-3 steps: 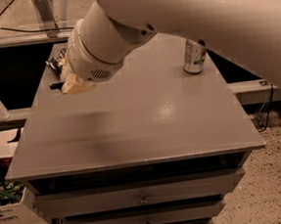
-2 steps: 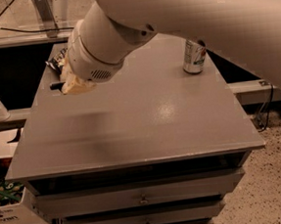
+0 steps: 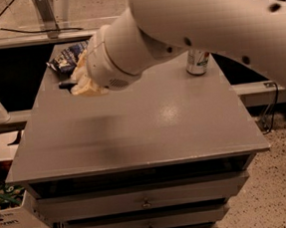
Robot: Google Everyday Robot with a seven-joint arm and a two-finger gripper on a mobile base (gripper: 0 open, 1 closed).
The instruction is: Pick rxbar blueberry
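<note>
The flat, dark navy-wrapped rxbar blueberry (image 3: 65,85) has moved slightly right with the gripper from a second ago: one dark end is seen protruding just left of the cream-coloured gripper (image 3: 86,83), above the grey table top (image 3: 135,136). The white arm (image 3: 199,16) has been shifted slightly down and rightward, and the bar is judged already lifted (whether the gripper is open or closed cannot be told). Its long axis is judged to run left-right, pointing into the gripper. A puffy blue-and-white snack bag (image 3: 67,55) lies just behind the gripper.
</note>
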